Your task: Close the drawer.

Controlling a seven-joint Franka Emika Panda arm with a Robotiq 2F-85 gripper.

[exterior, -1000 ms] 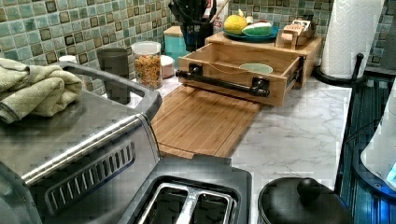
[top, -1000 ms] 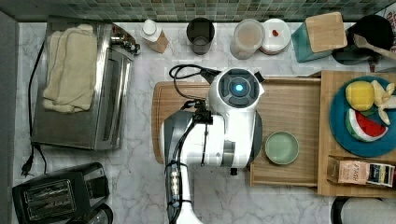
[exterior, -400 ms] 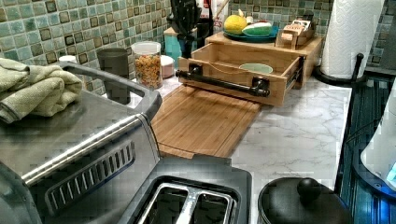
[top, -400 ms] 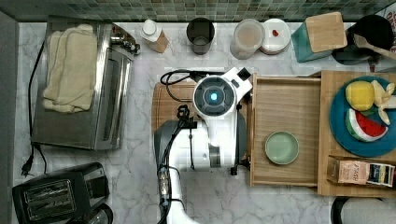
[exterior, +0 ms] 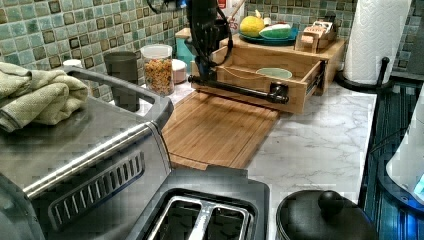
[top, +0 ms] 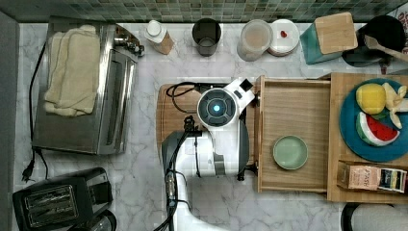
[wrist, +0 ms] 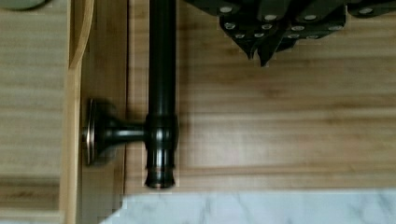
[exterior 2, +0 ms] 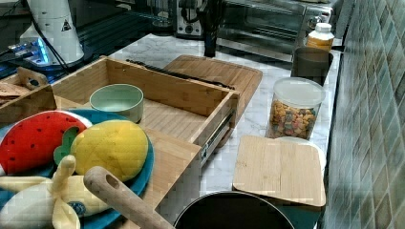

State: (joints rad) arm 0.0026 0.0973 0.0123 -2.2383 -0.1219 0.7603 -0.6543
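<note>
The drawer [top: 298,110] is a light-wood tray that stands pulled out from under the wooden top, toward the top view's left. Inside it sits a green bowl [top: 290,152]. Its dark bar handle [wrist: 161,70] runs along the front panel, and it also shows in the left view [exterior: 235,89]. My gripper [wrist: 260,55] hangs shut just beside that handle, on the cutting-board side, holding nothing. In the left view the gripper [exterior: 201,70] is low at the handle's far end. In the top view the arm's wrist [top: 217,108] covers the gripper.
A grooved cutting board [exterior: 215,130] lies flat in front of the drawer. A blue plate [top: 351,139] of toy fruit and a small box [top: 368,178] rest on the wooden top. Jars and a dark cup [top: 206,36] line the tiled wall. The toaster oven [top: 86,86] and toaster [top: 53,204] stand at the top view's left.
The arm has moved toward the top view's left, off the drawer and over the cutting board. In the left view it has come down beside the handle. The drawer has not moved.
</note>
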